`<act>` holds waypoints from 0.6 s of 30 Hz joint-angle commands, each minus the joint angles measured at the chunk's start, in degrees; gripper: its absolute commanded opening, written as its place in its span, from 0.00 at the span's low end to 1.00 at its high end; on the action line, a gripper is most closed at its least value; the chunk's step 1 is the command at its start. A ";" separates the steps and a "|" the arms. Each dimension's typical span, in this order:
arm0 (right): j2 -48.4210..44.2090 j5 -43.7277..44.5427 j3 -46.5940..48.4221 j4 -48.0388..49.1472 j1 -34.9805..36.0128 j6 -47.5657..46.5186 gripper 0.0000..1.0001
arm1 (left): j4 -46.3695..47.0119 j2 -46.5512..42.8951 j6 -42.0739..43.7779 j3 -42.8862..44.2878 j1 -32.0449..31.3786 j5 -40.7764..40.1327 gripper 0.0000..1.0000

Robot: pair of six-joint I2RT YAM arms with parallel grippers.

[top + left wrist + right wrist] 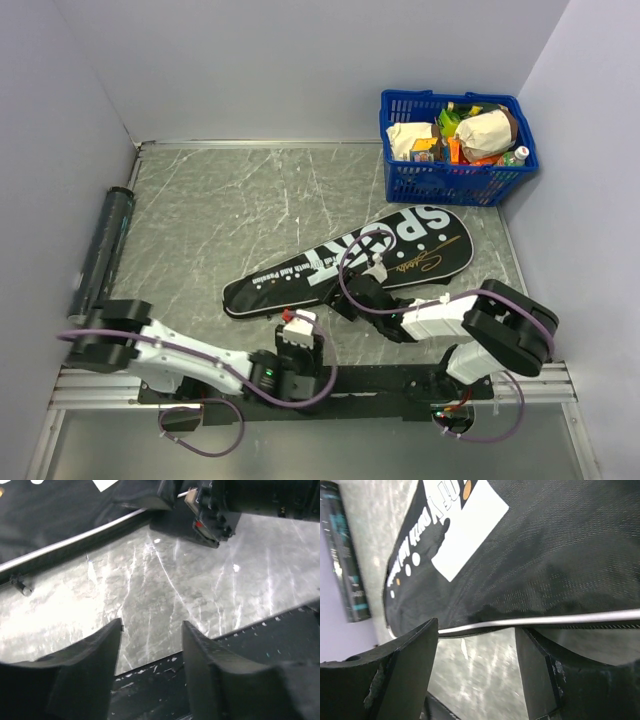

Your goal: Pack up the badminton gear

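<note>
The tube (100, 250) is laid along the table's (230, 200) left edge. The left gripper (152, 626) is held unclenched at the near edge, nothing grasped. The bag (425, 235) is laid slantwise mid-table. The right gripper (476, 626) is spread empty at the bag's near rim. A basket (455, 185) is set in the far right corner.

Robotics lab cell; bare pale walls (300, 60) box a marbled tabletop (250, 200); an aluminium rail (75, 388) carries left arm (190, 365) and right arm (440, 318).

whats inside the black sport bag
Only a thin pale trim shows along the edge of the bag. The black fabric covers everything inside, so its contents cannot be seen.
</note>
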 commanded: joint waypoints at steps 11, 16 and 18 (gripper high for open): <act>9.19 -4.98 -0.16 8.65 -1.15 6.24 0.69 | -38.41 12.04 -39.57 9.59 -7.26 -11.02 0.70; 8.58 -3.75 -2.09 9.53 0.60 8.53 0.69 | -28.48 2.99 -31.13 1.87 -7.26 -11.02 0.68; 8.57 -3.14 -2.88 9.71 0.96 9.85 0.69 | -23.90 -1.32 -27.34 -0.16 -7.34 -10.84 0.67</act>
